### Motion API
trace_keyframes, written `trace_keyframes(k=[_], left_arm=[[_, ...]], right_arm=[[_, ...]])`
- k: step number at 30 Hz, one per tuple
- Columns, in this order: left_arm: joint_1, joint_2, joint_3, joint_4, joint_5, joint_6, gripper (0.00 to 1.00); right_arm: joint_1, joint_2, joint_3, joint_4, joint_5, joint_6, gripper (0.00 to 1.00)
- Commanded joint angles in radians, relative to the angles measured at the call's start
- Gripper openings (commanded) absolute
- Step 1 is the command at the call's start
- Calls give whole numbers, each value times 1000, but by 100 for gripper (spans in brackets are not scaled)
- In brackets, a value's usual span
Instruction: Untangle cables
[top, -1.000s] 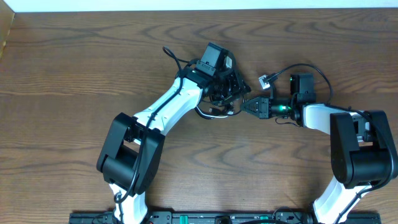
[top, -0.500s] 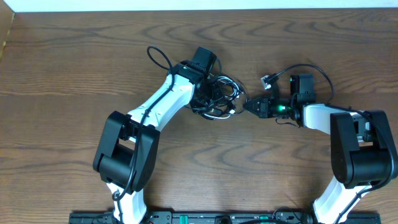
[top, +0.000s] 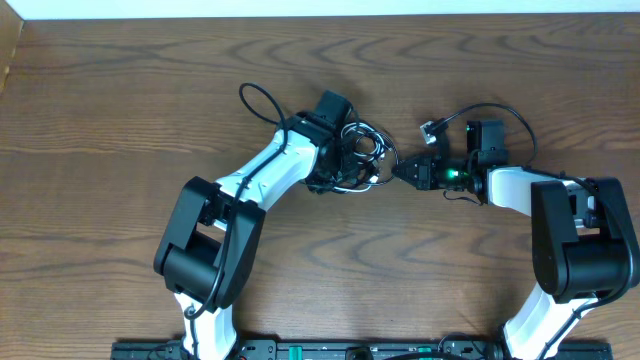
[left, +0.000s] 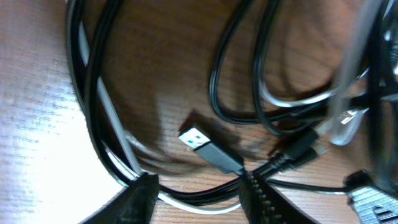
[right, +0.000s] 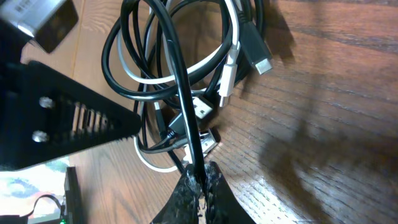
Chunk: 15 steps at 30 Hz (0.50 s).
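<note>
The cables (top: 360, 155) lie as a tangled bundle of black and white loops at the table's middle. My left gripper (top: 338, 168) is over the bundle's left side. In the left wrist view its fingers (left: 202, 199) are open, with black cables and a white cable (left: 186, 200) running between them and a USB plug (left: 208, 149) just ahead. My right gripper (top: 400, 170) is at the bundle's right edge. In the right wrist view it (right: 200, 183) is shut on one black cable (right: 180, 93) that leads up into the loops, beside several plug ends (right: 227, 74).
The left arm's own thick wire (top: 255, 100) loops out to the left of the bundle. The right arm's wire (top: 500, 115) arcs above its wrist and ends at a small connector (top: 428, 128). Bare wooden table (top: 120, 150) surrounds the bundle.
My left gripper swung left across the bundle, then came back slightly right, and the loops shifted and spread with it. My right gripper stayed in place, still pinching the black cable.
</note>
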Motion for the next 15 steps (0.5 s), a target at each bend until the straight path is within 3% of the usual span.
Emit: trace_keyframes(k=[1,5,15], left_arm=[[-4,22,-31,-20,-23,65,34],[-4,22,-38,-78,-105,154,25],[-3,22,-39,-190,-333,302,25]], right_arm=[[3,3,1,-4,0,-7,1],[3,3,1,-3,17,-7,1],[2,3,1,-3,45,-7,1]])
